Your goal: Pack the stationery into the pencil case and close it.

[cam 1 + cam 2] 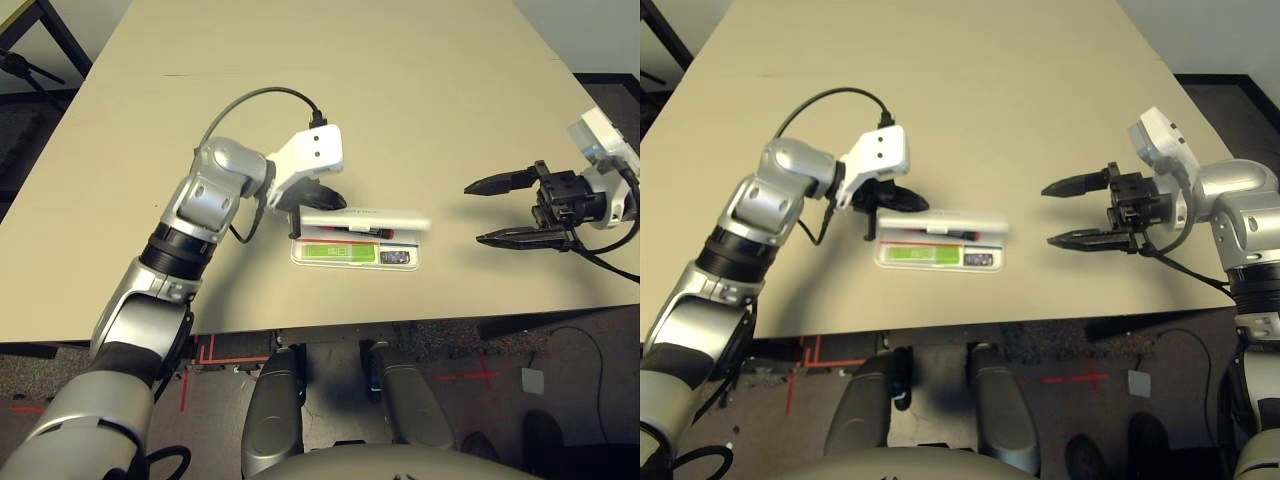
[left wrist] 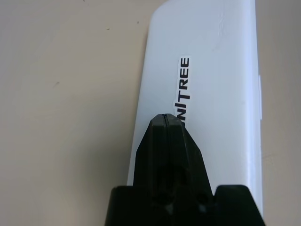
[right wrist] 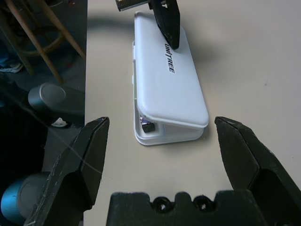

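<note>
Pencil case (image 1: 357, 240) lies long axis left-right across the table (image 1: 330, 90), between the two grippers, lid half lowered. Left gripper (image 1: 322, 195), fingers pinched shut, presses its tip on the lid; right gripper (image 1: 495, 211) hangs wide open well off the case's far end. Inside: green bar (image 1: 338, 254), red marker (image 1: 358, 232), small dark block (image 1: 397, 258) nearest the right gripper.
</note>
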